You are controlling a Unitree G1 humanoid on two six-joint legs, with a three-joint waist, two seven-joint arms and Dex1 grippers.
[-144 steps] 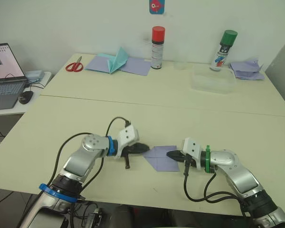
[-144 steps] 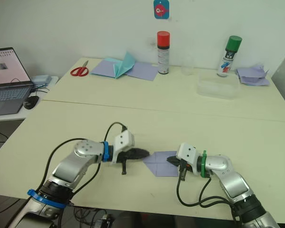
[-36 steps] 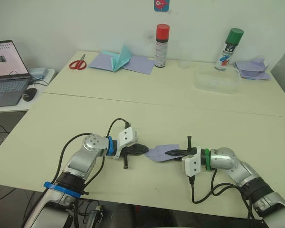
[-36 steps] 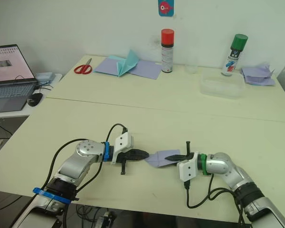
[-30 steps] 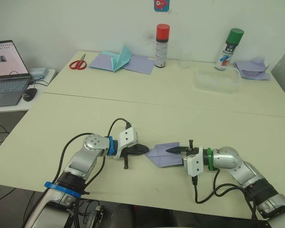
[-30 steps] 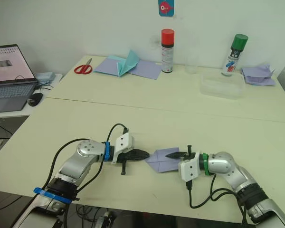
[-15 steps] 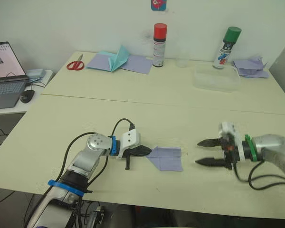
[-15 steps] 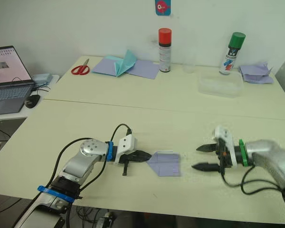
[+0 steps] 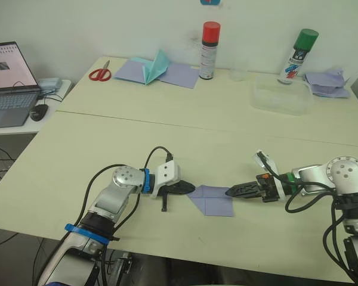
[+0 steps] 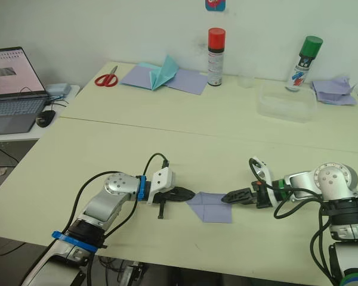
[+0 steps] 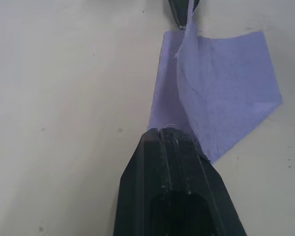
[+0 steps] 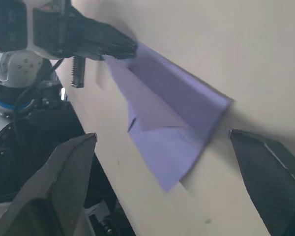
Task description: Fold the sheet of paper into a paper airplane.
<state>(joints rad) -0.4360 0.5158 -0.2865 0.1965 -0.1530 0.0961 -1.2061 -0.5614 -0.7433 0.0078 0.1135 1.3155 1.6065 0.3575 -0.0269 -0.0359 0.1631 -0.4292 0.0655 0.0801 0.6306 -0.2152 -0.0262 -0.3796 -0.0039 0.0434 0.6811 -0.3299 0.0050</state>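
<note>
The sheet of paper (image 9: 212, 199) lies near the table's front edge, a pale lavender-blue wedge with creases, its point toward my left. My left gripper (image 9: 188, 189) is shut, and its tip rests on that point; the left wrist view shows the paper (image 11: 221, 98) spreading out from under the closed fingers (image 11: 172, 162). My right gripper (image 9: 230, 192) sits low at the paper's right edge. In the right wrist view its jaws stand wide open, one on each side of the paper (image 12: 172, 113), gripping nothing.
At the back of the far table stand a red-capped spray can (image 9: 209, 42), a green-capped can (image 9: 298, 56) and a clear plastic container (image 9: 278, 98). Scissors (image 9: 99, 72) and lavender sheets with teal paper (image 9: 155, 70) lie at the back left. A laptop (image 9: 9, 83) sits at far left.
My right gripper opened, pulled away to the right, then came back low to the paper's right edge. The raised flap still stands partly up. The left gripper stayed put; the camera shifted.
</note>
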